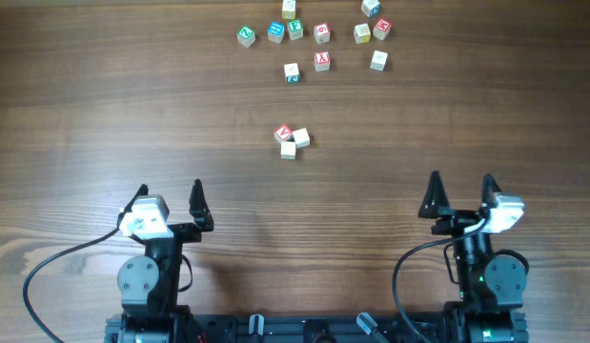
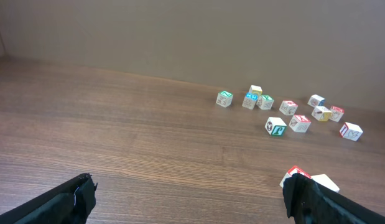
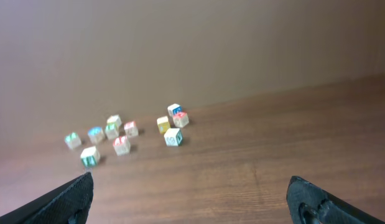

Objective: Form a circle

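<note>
Looking down from overhead, I had the left pincer at the lower left of the frame, jaws spread as wide as they go and nothing between them. The right pincer at the lower right stood just as wide and just as empty. Neither touched anything.

The cluster of three cubes, one red-faced and two pale, sat packed together at the centre of the frame, above and between the two pincers. No ring was formed yet. In the left wrist view the cluster showed at the lower right, half hidden behind one finger.

My worry was the packing. The three touched, so I judged that a wide jaw coming down on one could nudge its neighbours or catch two at once. The scattered cubes lay along the top edge, a long reach, and some sat close together too.

The tabletop showed bare wood to the left, the right and across the middle band, leaving ample room to lay out a ring.
</note>
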